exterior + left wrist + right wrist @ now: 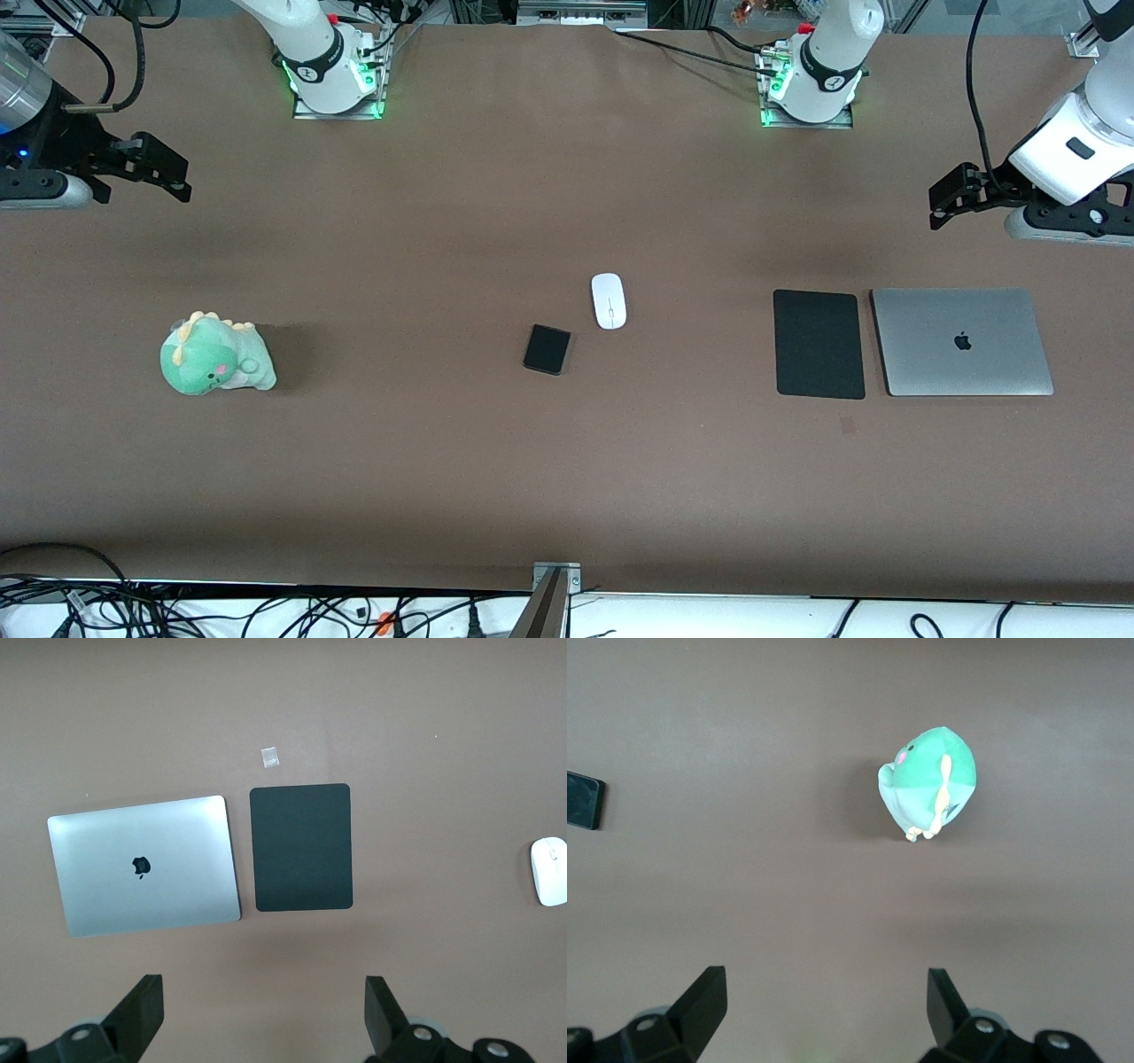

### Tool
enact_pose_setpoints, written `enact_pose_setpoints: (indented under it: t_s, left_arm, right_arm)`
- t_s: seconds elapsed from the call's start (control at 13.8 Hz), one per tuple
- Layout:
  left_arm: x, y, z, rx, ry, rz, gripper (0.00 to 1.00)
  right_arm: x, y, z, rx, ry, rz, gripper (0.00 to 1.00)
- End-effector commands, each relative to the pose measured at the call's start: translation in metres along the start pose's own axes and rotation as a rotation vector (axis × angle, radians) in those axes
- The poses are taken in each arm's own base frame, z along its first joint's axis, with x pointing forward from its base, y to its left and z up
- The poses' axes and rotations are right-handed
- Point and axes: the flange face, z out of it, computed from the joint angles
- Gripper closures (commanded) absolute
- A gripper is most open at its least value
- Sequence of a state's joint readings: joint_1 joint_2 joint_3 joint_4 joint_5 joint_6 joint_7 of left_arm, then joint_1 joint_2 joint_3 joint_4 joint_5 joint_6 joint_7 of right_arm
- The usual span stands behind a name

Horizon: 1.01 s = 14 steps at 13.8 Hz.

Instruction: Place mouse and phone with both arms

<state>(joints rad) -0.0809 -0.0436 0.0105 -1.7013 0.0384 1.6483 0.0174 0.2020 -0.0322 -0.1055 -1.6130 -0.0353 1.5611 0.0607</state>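
My left gripper (259,1014) and right gripper (822,1010) hang wide open, empty, above the tabletop (443,461). The mouse (609,300) and phone (547,349) lie near each other mid-table.

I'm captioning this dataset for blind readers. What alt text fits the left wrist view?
The open left gripper hangs over bare table, above a closed silver laptop and a black mouse pad lying side by side. The white mouse shows at the picture's edge.
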Motion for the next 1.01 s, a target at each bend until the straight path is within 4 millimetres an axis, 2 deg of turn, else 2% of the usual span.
enact_pose_setpoints:
  t_s: [0.0,0.51,0.87,0.94]
  left_arm:
    - [0.003,-0.002,-0.005,0.0,-0.006,0.01,0.0]
    - [0.0,-0.003,-0.001,-0.004,-0.046,0.004,0.0]
    - [-0.004,0.008,0.007,-0.009,-0.107,0.019,0.0]
    - [-0.003,0.01,0.015,-0.017,-0.134,0.022,0.0]
  right_arm:
    - [0.007,-0.002,-0.001,-0.026,0.003,0.0,0.0]
    - [0.007,-0.003,-0.001,-0.033,0.004,-0.003,0.0]
    - [0.007,-0.006,-0.001,-0.033,0.006,-0.008,0.0]
    - [0.009,-0.006,0.001,-0.031,0.002,-0.011,0.0]
